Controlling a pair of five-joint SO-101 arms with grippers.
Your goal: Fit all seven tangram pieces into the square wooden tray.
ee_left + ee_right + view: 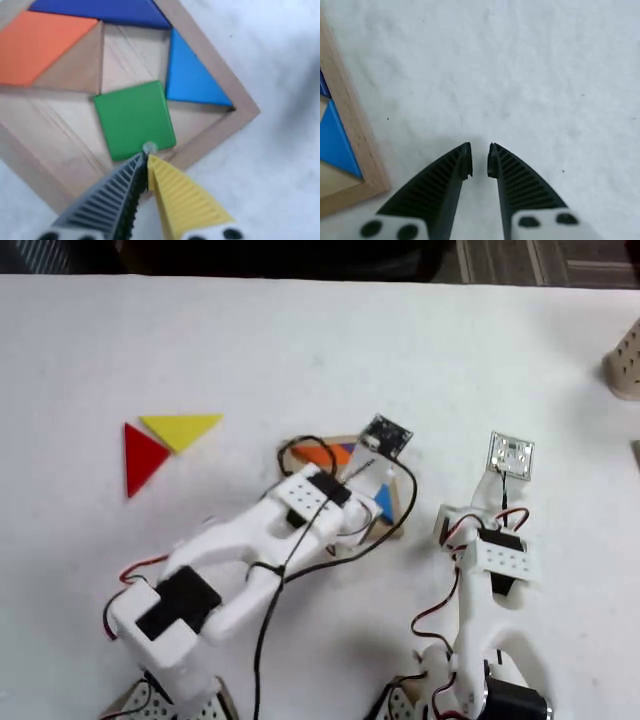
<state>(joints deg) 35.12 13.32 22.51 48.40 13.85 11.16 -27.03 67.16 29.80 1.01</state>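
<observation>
The left jaws are pressed together, grasping nothing, tips touching the near edge of the green square (135,120), which lies flat in the tray (222,75). I judge the step to be seating this square; next it needs a gentle nudge ahead, snug against the light blue triangle (192,75). Beyond sit the orange parallelogram (40,45) and a dark blue piece (100,10). The red triangle (142,455) and yellow triangle (182,428) wait side by side on the bench (300,350). The right jaws, a slit apart and empty, hang just beside the tray's corner, possibly crowding it.
</observation>
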